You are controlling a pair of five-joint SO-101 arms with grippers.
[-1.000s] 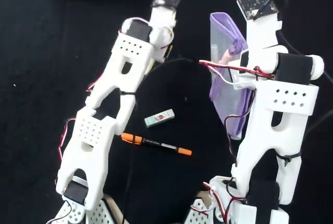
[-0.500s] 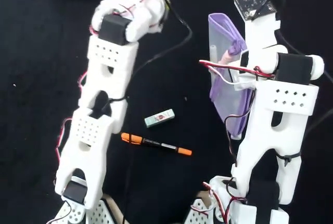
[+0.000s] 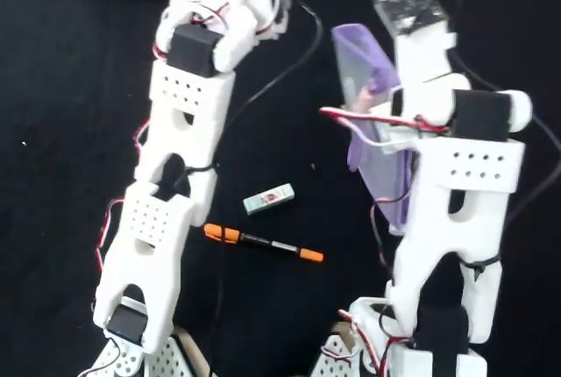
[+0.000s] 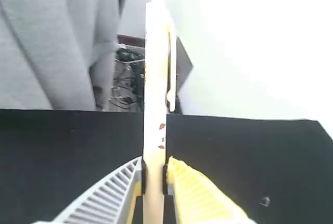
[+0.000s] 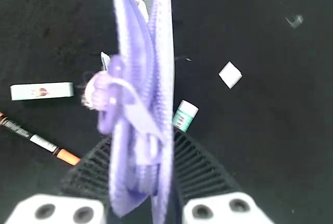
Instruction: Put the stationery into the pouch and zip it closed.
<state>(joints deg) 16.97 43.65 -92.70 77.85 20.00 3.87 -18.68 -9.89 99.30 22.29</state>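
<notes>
The task looks to be in its early part. The left tool [image 4: 155,164] is pressed together on a slim cream-coloured plastic pen [image 4: 156,78], which stands upright between its white and yellow jaws, lifted off the black desk [image 3: 70,88] near the far edge. That pen is not yet in the pouch; it is well apart from it, off to the side.

The right tool [image 5: 140,153] pinches the soft lilac fabric pouch [image 3: 368,66] by its upper part and holds it raised above the desk, mouth end at the tool. The two zip edges appear parted along the top, so the zip is judged to be open. Whether anything already lies inside cannot be told; a pinkish charm [image 5: 101,95] hangs at the side of the pouch.

Several pieces are not yet packed and lie on the desk: a black marker with orange ends [image 3: 263,243], a small mint-and-white rectangular eraser [image 3: 268,198] just beside it, a small white cube [image 5: 229,74], and a short green-capped tube [image 5: 184,115] below the hanging pouch.

What is left, then, is most of the job: dropping in the held pen, collecting the four loose pieces, and closing the zip.
</notes>
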